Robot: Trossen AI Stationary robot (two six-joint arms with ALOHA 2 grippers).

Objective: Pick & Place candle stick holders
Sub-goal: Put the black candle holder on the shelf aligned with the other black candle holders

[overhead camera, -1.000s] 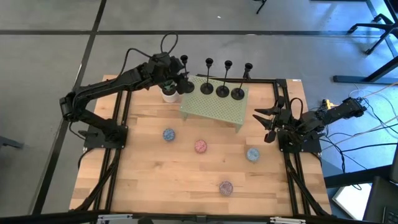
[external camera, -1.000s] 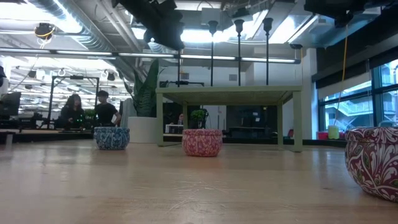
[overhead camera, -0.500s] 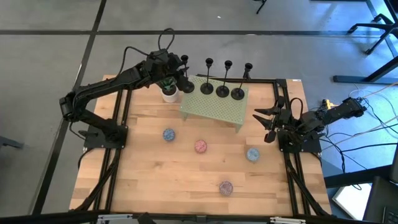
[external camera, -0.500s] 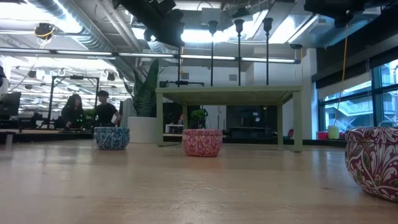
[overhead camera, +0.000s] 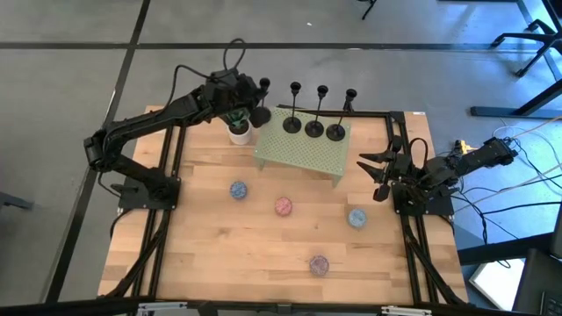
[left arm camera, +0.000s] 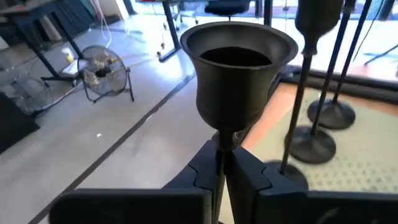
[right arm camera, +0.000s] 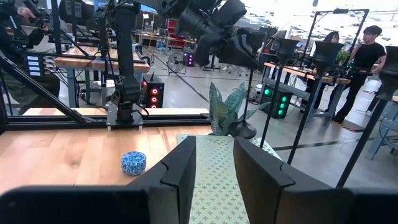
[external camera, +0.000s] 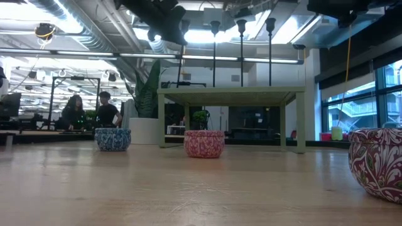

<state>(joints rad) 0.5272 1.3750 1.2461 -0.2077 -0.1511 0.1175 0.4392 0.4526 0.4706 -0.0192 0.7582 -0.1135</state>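
Candle stick holders are what we follow here, four black ones in all. Starting at the left in the high view, our left gripper [overhead camera: 255, 104] reaches over the far left corner of the wooden table [overhead camera: 211, 237], above the small potted plant [overhead camera: 238, 128], and its fingers are closed tight on the thin stem of the lifted candle stick holder [overhead camera: 262, 90]. In the left wrist view that holder's cup [left arm camera: 239, 68] stands upright just above the pinching fingers [left arm camera: 249, 177], and its base sits clear of the green perforated stand [overhead camera: 303, 145] in the high view. Next along, the three other candle stick holders [overhead camera: 313, 116] stand upright in a row on the stand's far side. In front of the stand lie a blue tin [overhead camera: 238, 190], a pink tin [overhead camera: 283, 206], a purple tin [overhead camera: 319, 263] and a second blue tin [overhead camera: 356, 218], well apart. At the right edge our right gripper [overhead camera: 376, 175] waits, its jaws parted a little and holding nothing.
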